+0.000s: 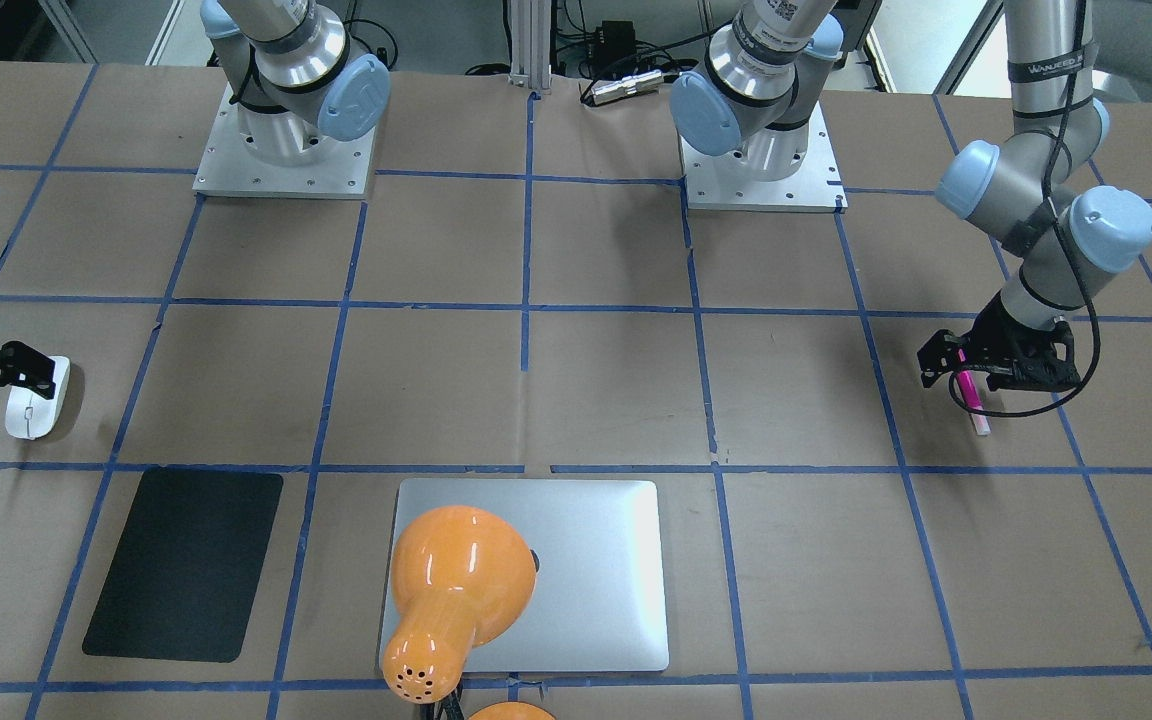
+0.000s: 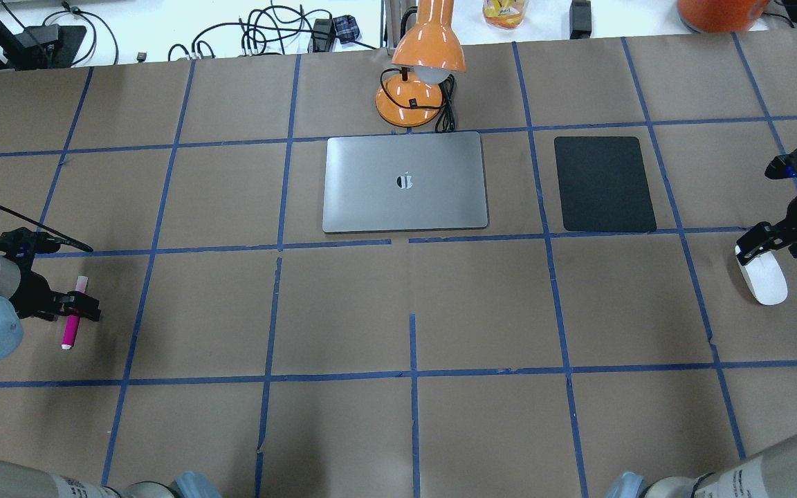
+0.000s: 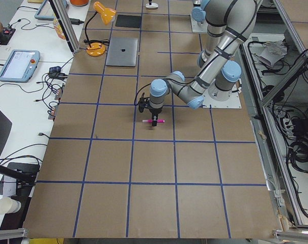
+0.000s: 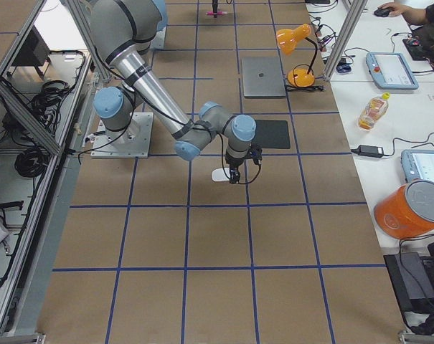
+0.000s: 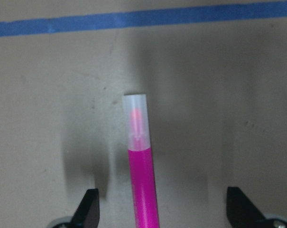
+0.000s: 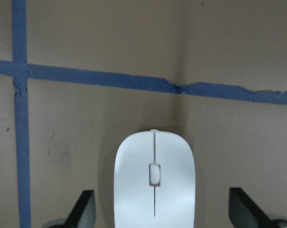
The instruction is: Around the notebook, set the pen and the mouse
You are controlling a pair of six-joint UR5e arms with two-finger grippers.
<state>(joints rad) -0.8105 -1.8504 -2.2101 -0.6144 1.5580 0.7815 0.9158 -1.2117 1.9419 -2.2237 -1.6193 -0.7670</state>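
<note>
The notebook point(image 2: 371, 200), a flat silver-grey metal slab with rounded corners, lay on the paper-covered tabletop point(image 2: 412, 311). The slim magenta pen point(image 5: 142, 190), its cap pale and translucent, lay well apart from the notebook toward the robot's left, inside the wide-open left gripper point(image 5: 164, 209). The smooth white oval mouse point(image 6: 154, 175) lay well apart on the notebook's other side, past a matte black pad point(image 2: 605, 183), and the right gripper point(image 6: 163, 206) stood open around it. Only the wrist views showed the gaps. In the front view a glossy orange lamp point(image 1: 456, 590) covered part of the notebook.
</note>
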